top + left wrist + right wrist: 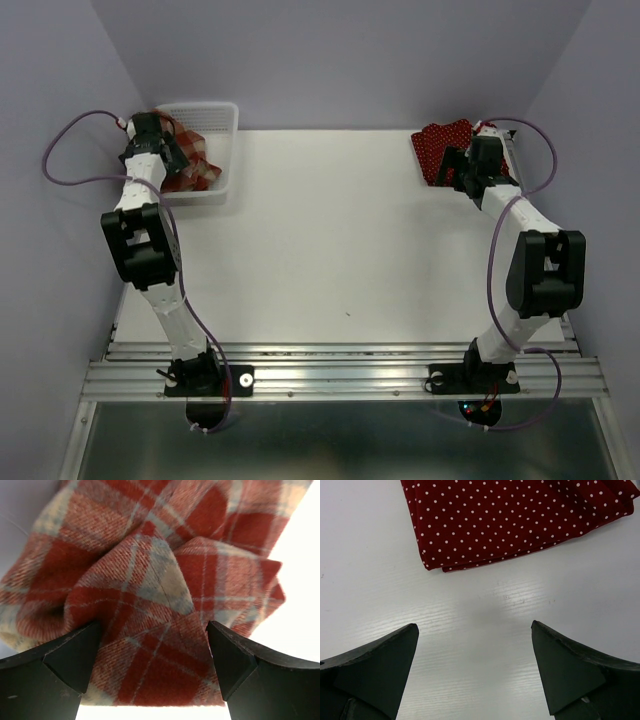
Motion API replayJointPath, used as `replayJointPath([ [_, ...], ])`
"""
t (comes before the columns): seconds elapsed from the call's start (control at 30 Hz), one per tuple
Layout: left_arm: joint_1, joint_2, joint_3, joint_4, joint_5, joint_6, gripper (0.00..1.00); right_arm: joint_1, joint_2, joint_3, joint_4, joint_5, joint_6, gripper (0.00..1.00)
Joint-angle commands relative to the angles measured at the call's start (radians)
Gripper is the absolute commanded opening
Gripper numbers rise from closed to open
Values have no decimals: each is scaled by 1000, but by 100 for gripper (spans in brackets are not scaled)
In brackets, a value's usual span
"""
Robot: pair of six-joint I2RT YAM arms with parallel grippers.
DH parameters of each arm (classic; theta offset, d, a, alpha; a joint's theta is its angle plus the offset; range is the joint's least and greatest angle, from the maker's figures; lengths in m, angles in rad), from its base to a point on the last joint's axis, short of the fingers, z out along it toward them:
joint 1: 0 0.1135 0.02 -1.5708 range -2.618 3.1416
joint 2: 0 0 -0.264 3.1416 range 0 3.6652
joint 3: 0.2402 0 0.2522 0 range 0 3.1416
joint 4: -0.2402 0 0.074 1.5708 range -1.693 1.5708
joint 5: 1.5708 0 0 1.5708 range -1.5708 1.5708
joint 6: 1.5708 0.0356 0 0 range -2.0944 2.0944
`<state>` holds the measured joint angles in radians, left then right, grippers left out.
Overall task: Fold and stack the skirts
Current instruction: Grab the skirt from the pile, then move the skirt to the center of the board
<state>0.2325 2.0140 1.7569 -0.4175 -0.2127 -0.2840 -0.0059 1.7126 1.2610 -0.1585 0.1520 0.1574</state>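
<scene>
The red-and-cream plaid skirt (pixel 197 165) lies crumpled in the white mesh basket (pixel 222 108) at the far left. My left gripper (pixel 165 150) reaches into the basket. In the left wrist view it (pixel 152 627) is open, with a raised fold of the plaid skirt (pixel 150 575) between its jaws. Dark red polka-dot cloth (pixel 438 148) lies folded flat at the far right; I cannot tell whether it is one skirt or two stacked. My right gripper (pixel 456 168) is open and empty over bare table (pixel 474 626), just short of the polka-dot cloth's (pixel 520 520) near edge.
The basket's near wall (pixel 205 195) stands between the plaid skirt and the white table (pixel 330 240). Purple cables loop beside both arms. Walls close in on the left, right and back.
</scene>
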Motion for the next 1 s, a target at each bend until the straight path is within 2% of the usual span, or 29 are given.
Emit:
replayJointPath([
  [0.0, 4, 15, 76, -75, -31, 5, 99, 1, -10, 26, 4, 49, -32, 100],
  [0.03, 4, 18, 79, -81, -39, 8, 99, 1, -13, 26, 4, 53, -33, 100],
  [0.07, 4, 22, 82, -87, -45, 14, 92, 1, -15, 26, 4, 60, -36, 100],
  [0.1, 4, 23, 91, -92, -44, 19, 76, 1, -19, 25, 4, 64, -38, 100],
  [0.13, 4, 20, 99, -95, -45, 20, 53, 1, -19, 26, 4, 67, -39, 100],
  [0.17, 4, 11, 110, -101, -47, 20, 1, 1, -21, 26, 4, 72, -41, 100],
  [0.37, 4, -181, 104, 43, -22, 34, 0, 1, -41, 28, 10, 72, -36, 100],
  [0.5, 4, -357, -2, 215, 56, 45, 0, 1, -85, -8, 42, 61, -13, 100],
  [0.57, 4, -426, -7, 282, 107, 49, 0, 1, -102, -21, 60, 52, -7, 100],
  [0.67, -1, -492, 30, 350, 318, 46, 0, 1, -148, -54, 94, 41, 16, 100],
  [0.7, -10, -517, 32, 423, 432, 45, 0, 1, -160, -64, 108, 37, 27, 100],
  [0.8, -77, -589, 45, 535, 579, 34, 0, 1, -220, -115, 181, 8, 48, 100],
  [0.9, -171, -623, 124, 582, 558, 87, 0, 1, -264, -156, 235, -29, 62, 100],
  [0.97, -252, -638, 156, 627, 594, 85, 0, 1, -289, -179, 267, -58, 74, 100],
])
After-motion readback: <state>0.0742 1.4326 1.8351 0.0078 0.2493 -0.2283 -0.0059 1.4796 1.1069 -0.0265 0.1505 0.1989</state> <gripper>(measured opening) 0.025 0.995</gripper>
